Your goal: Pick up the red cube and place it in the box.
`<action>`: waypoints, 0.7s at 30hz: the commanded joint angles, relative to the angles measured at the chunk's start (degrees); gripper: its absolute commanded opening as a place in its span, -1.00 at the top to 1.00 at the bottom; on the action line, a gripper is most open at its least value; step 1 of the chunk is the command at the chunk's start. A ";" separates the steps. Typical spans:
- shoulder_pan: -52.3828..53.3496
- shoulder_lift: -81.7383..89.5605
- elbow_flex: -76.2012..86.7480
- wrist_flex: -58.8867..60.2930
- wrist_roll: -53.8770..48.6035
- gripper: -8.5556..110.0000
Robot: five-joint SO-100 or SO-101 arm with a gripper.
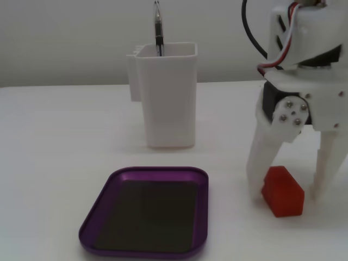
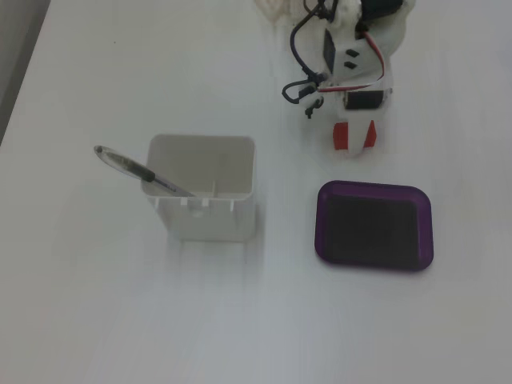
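The red cube [image 1: 283, 193] lies on the white table to the right of the box [image 1: 157, 171], a shallow purple tray with a dark bottom. My gripper [image 1: 286, 194] stands over the cube, open, with one white finger on each side of it and the tips down near the table. In the top-down fixed view the gripper [image 2: 357, 138] covers part of the red cube [image 2: 341, 137], which sits just beyond the box [image 2: 318, 228]. The pads show no clear contact with the cube.
A tall white container [image 1: 166, 98] holding a pen [image 1: 158, 30] stands behind the tray; from above the container [image 2: 204, 214] is left of the tray, with the pen [image 2: 132, 168] leaning out. The arm's cables [image 2: 304, 84] hang just above the gripper.
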 commanded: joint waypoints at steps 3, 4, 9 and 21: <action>-2.29 0.35 -2.20 -0.35 0.44 0.49; -2.20 0.26 -2.20 -0.35 0.44 0.50; -2.11 0.26 -1.49 -2.81 -0.26 0.67; -2.90 7.21 -11.69 -0.18 -0.26 0.87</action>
